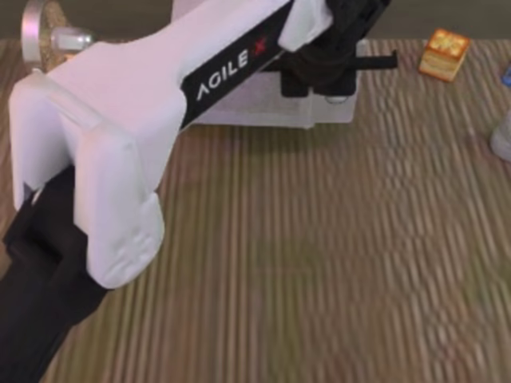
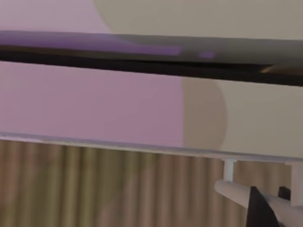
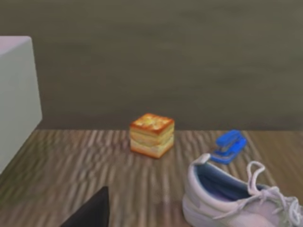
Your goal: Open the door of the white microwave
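The white microwave (image 1: 263,108) stands at the back of the table, mostly hidden under my left arm; its side also shows in the right wrist view as a white microwave wall (image 3: 16,94). My left gripper (image 1: 335,60) is at the microwave's front right. In the left wrist view the door (image 2: 94,101) fills the frame up close. Its slim white handle (image 2: 234,189) runs between the dark fingers of the left gripper (image 2: 272,201), which are shut on it. My right gripper (image 3: 94,213) is parked at the right, only a dark tip of it showing.
An orange cube (image 1: 444,54) sits right of the microwave. A blue stapler (image 3: 229,144) and a white shoe (image 3: 236,198) lie further right. A silver round object (image 1: 40,32) stands at the back left. The striped table (image 1: 319,263) stretches in front.
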